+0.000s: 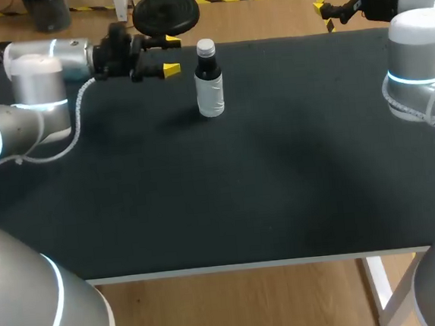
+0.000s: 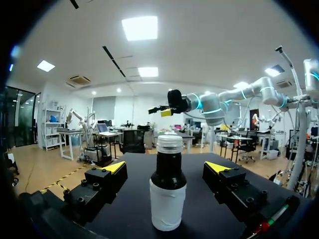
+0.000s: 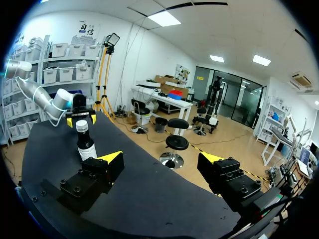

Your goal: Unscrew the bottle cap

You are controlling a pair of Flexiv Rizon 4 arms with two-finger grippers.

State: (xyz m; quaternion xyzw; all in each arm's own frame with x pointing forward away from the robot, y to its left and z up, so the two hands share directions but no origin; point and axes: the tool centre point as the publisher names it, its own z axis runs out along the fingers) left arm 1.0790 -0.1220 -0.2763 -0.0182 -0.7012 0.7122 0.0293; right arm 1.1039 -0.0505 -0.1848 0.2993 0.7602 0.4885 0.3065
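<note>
bottle (image 1: 209,80) stands upright on the black table (image 1: 243,191). it's dark on its upper part with a pale label wrapped round the lower half, and the light-coloured cap (image 1: 206,47) is on top.

the left gripper (image 1: 172,54) is right there next to it, fingers spread wide and pointing sideways at the bottle. in the left wrist view the bottle sits dead centre in the gap between the two yellow tips, a little ahead of them, and neither finger touches it. from the head view it looks just past the fingertips, and the tips are at about the level of the cap and neck.

the right gripper (image 1: 331,0) is well away from the bottle, off past the table's far edge. its fingers are wide apart too with nothing in them. in the right wrist view the bottle is far ahead and off beyond the left-hand finger, with the left gripper just behind it.
</note>
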